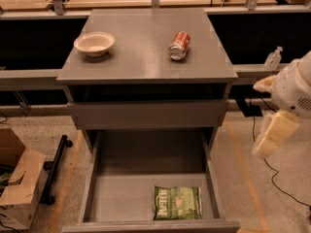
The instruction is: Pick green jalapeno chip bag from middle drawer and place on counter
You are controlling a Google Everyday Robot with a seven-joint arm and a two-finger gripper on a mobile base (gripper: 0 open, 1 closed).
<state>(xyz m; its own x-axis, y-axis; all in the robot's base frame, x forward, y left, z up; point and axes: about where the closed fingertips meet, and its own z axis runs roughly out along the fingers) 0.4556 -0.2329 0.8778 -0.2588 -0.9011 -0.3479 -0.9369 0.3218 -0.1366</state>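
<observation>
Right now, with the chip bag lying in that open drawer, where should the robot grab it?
I'd come straight down from above. The chip bag lies flat on the floor of the drawer, close against the front wall, so a sideways approach is probably blocked. Pinching across its far edge, which has bare floor beyond it, looks easiest. The gripper hangs to the right, outside the drawer.

The counter (146,62) is a smooth grey slab with a faint gloss. On it the soda can (179,45) shines like metal, and the bowl (95,43) at 10 o'clock looks pale and matt. The middle drawer (126,198) has a matt grey floor, where the green jalapeno chip bag (177,203) shows crinkled, glossy foil. At 3 o'clock, beside the cabinet, the gripper (272,135) looks like smooth cream plastic. The box (19,183) at 8 o'clock is dull brown cardboard.
</observation>
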